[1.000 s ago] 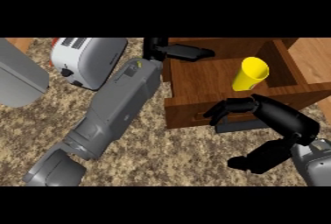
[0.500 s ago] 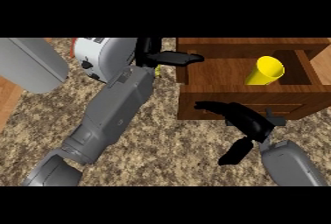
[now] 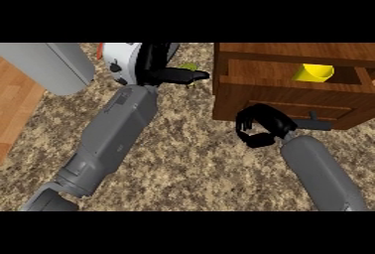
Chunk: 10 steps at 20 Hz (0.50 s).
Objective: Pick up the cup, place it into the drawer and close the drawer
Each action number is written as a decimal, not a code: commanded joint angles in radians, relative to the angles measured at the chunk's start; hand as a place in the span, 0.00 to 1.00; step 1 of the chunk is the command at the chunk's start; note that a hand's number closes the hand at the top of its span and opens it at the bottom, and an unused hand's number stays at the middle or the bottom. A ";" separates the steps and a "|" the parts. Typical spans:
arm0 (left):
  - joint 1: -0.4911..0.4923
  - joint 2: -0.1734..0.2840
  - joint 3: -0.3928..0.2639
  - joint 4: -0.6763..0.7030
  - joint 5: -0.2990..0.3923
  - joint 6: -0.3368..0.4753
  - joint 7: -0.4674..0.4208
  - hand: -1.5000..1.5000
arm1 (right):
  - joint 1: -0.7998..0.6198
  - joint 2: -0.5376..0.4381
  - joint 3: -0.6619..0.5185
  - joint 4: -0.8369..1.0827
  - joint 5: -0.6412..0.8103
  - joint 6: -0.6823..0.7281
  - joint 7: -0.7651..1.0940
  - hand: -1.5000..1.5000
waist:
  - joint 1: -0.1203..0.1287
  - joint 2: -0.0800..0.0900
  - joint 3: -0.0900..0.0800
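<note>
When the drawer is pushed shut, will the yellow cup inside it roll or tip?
The yellow cup seems to stand upright in the open wooden drawer, so it could tip. Being upright, it is unlikely to roll. It looks small and probably light, so a quick push by the right hand could shift it.

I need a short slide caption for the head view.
Yellow cup stands in the open drawer; right robot hand at its front.

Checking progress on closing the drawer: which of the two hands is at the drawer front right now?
The right hand, fingers curled, is against the wooden drawer front that holds the yellow cup. The left hand is away at the counter's far side, beside the white appliance.
</note>
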 commanded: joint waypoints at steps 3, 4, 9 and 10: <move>0.078 0.065 0.000 -0.074 0.010 -0.068 0.027 0.00 | -0.153 0.012 -0.119 0.278 -0.020 -0.105 -0.159 1.00 | 0.035 0.015 0.006; 0.093 0.044 -0.015 -0.094 0.003 -0.053 0.026 0.00 | -0.225 -0.017 -0.162 0.286 -0.045 -0.079 -0.132 1.00 | 0.051 0.011 0.006; 0.138 0.076 -0.013 -0.128 0.012 -0.087 0.043 0.00 | -0.348 -0.059 -0.253 0.405 -0.077 -0.129 -0.162 1.00 | 0.073 0.024 0.006; 0.115 0.113 -0.006 -0.142 0.020 -0.109 0.077 0.00 | -0.369 -0.079 -0.259 0.426 -0.077 -0.115 -0.138 1.00 | 0.083 0.024 0.006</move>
